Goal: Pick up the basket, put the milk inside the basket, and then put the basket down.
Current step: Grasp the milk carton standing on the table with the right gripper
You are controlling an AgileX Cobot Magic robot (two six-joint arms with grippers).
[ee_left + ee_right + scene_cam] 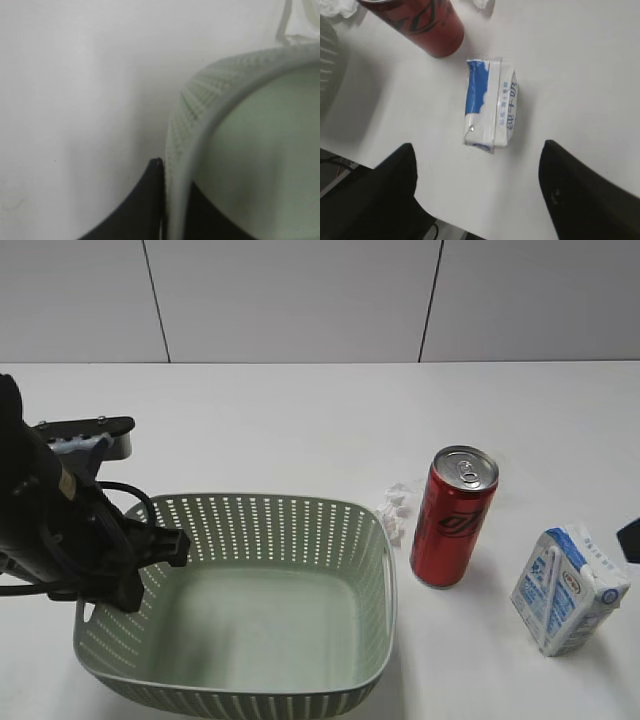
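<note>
The left tool [165, 548] gripped the left wall of the basket [300, 600], one finger [142, 200] outside the rim and the other inside, in the left wrist view. The sage-green basket sat on the white counter [300, 420] at the front left of the exterior view, its floor bare. A red can [453, 518] stood upright just right of the basket, with a crumpled white wrapper [396, 507] lying between them near the basket's far right corner.

The milk [567, 590] stood on the counter to the right of the can, apart from it, a wrapped straw on its side. The right tool [480, 200] hung above the carton with its two dark fingers [580, 195] spread wide, touching nothing; the milk [491, 102] lay ahead of the gap in the right wrist view. Only a dark tip of that tool [631, 538] showed at the right edge of the exterior view.
</note>
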